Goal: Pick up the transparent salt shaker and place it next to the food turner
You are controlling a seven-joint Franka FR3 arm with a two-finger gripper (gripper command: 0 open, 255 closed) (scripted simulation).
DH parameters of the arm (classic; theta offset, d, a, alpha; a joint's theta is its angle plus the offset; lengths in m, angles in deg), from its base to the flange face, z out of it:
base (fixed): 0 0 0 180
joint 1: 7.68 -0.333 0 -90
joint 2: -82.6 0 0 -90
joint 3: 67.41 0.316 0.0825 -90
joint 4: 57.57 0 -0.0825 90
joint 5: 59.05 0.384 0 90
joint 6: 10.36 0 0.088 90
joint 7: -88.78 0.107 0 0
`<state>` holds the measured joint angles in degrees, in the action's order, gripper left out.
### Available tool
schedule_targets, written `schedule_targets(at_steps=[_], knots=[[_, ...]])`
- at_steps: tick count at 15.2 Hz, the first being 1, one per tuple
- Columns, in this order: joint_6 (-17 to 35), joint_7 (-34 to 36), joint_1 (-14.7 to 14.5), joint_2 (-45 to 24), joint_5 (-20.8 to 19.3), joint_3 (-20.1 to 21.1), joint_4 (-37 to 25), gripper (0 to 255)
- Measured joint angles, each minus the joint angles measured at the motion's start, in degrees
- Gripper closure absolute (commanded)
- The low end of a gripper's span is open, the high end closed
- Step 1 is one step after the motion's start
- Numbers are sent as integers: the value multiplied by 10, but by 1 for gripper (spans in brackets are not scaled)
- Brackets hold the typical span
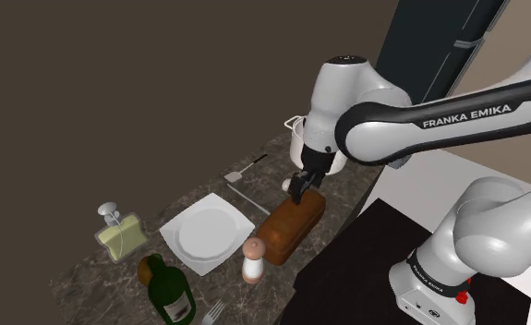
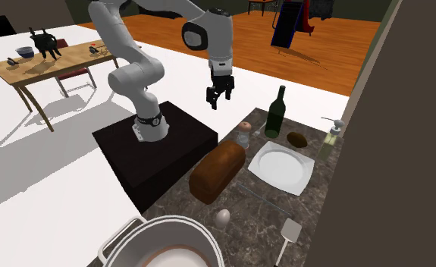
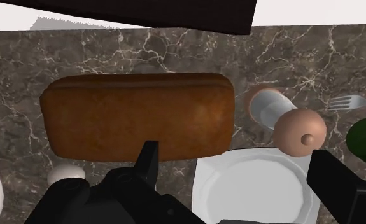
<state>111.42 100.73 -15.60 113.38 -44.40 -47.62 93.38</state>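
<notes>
Our hand [image 2: 217, 99] hangs wide open, empty, over the counter [image 3: 111, 54]; the salt shaker [image 1: 253, 262], likely light, rigid and slick, we'd clasp mid-body.

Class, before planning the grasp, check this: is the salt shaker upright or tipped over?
Upright. The shaker stands on its base on the counter beside the loaf, cap uppermost.

On the counter [image 2: 248, 203] we count one of every kind — one loaf [image 1: 292, 224], one plate [image 1: 206, 231], one shaker [image 1: 252, 259], one green bottle [image 1: 169, 291], one soap dispenser [image 1: 118, 231], one fork [image 1: 213, 312], one turner [image 1: 238, 173], one egg [image 2: 222, 218], one thin metal utensil, one pot [image 2: 133, 227] and one small brown lump [image 2: 296, 139] beside the bottle — eleven things, no two alike; farther off we see one wooden table [image 2: 57, 61]
</notes>
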Motion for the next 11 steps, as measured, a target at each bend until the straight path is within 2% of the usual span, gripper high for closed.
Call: schedule_targets(at_steps=[6,8,11], knots=[[123,74,6,-127,-20,74,-21,0],[160,107,13,-174,-44,98,-34,0],[212,173,25,-251,-103,130,-58,0]])
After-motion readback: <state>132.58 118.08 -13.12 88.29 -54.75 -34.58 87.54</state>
